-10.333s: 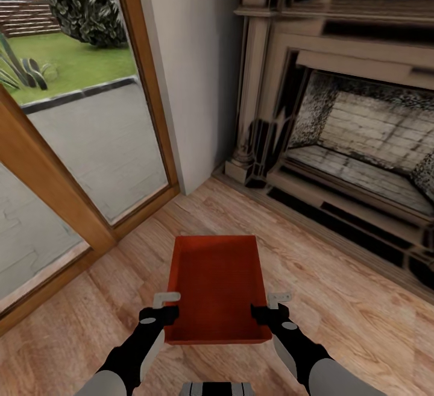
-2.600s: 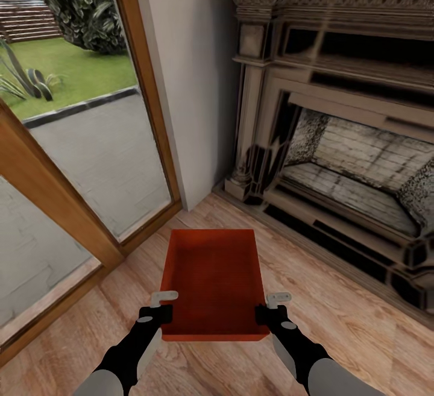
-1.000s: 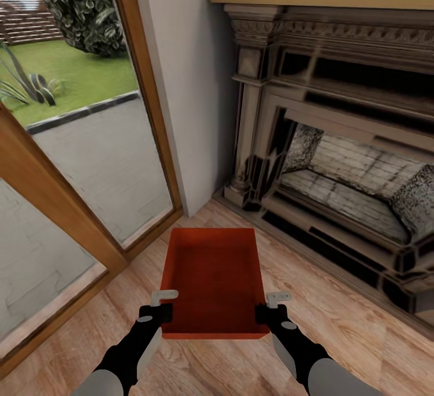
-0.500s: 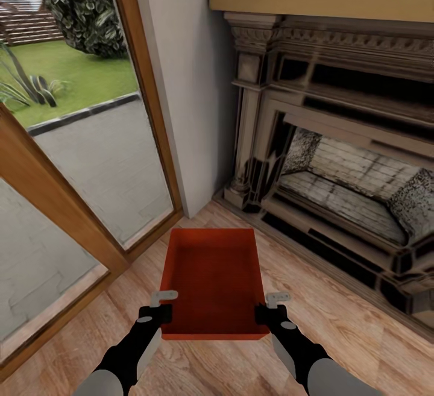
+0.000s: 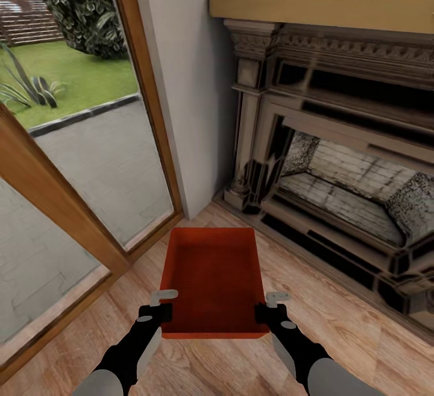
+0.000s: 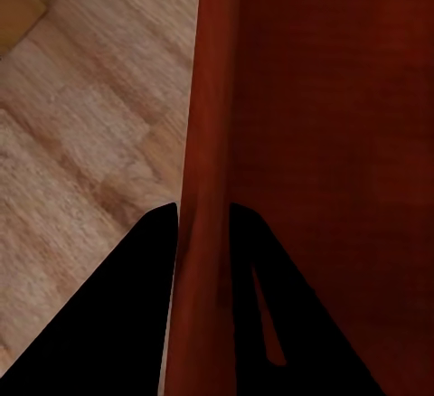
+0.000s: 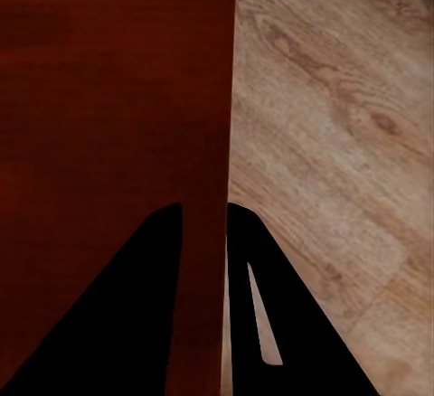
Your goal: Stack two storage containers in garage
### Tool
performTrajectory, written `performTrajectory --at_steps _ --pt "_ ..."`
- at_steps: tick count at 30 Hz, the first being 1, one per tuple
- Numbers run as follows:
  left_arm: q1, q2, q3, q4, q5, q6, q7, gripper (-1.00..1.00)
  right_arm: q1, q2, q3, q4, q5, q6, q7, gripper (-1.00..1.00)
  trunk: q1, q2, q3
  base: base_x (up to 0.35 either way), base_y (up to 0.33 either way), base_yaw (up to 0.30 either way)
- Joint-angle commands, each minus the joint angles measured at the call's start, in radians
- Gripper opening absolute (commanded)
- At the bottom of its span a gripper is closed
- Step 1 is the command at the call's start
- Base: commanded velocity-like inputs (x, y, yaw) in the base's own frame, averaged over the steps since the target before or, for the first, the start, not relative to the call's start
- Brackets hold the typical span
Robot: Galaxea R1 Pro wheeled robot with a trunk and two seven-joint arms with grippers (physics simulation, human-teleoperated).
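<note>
Head view showed the left hand (image 5: pixel 164 303) and right hand (image 5: pixel 271 304) each pinching a side wall of the storage container (image 5: pixel 211 278), held above the wood-plank floor (image 5: pixel 337 317) of the living room. With only thin walls gripped, a sharp turn could likely twist it loose. Ahead, the fireplace (image 5: pixel 337 167) and glass door (image 5: pixel 78 143) stood close enough to strike.

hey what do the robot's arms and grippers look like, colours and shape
Both arms are glossy black along the forearms, turning pale grey nearer the body. The left gripper and right gripper have black fingers with small flat light-grey brackets above them. In the wrist views the fingers appear as black tapering wedges.
</note>
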Motion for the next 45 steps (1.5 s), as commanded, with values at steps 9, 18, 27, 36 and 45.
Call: performTrajectory --at_steps 9,18,27,36,45 --pt "-0.001 0.001 0.001 -0.007 -0.013 0.008 0.016 -1.00 0.000 -0.006 0.010 0.001 -0.008 -0.001 -0.043 -1.00 -0.031 0.056 0.025 0.000 0.000 0.000" --pt "-0.001 0.000 0.002 -0.010 -0.012 0.008 0.016 -1.00 -0.001 -0.005 0.010 0.007 -0.010 -0.006 -0.043 -1.00 -0.031 0.056 0.025 0.000 0.000 0.000" --pt "-0.001 0.000 0.003 -0.031 -0.011 0.007 0.018 -1.00 -0.005 0.000 0.011 0.007 -0.014 -0.005 -0.085 -1.00 -0.031 0.056 0.029 0.000 0.000 0.000" --pt "-0.001 0.001 0.003 -0.034 -0.011 0.007 0.018 -1.00 -0.006 0.001 0.011 0.007 -0.010 -0.004 -0.102 -1.00 -0.031 0.056 0.043 0.000 0.000 0.000" --pt "-0.001 0.001 0.003 -0.034 -0.012 0.007 0.018 -1.00 -0.006 0.001 0.011 0.007 -0.010 -0.005 -0.099 -1.00 -0.031 0.056 0.057 0.000 0.000 0.000"
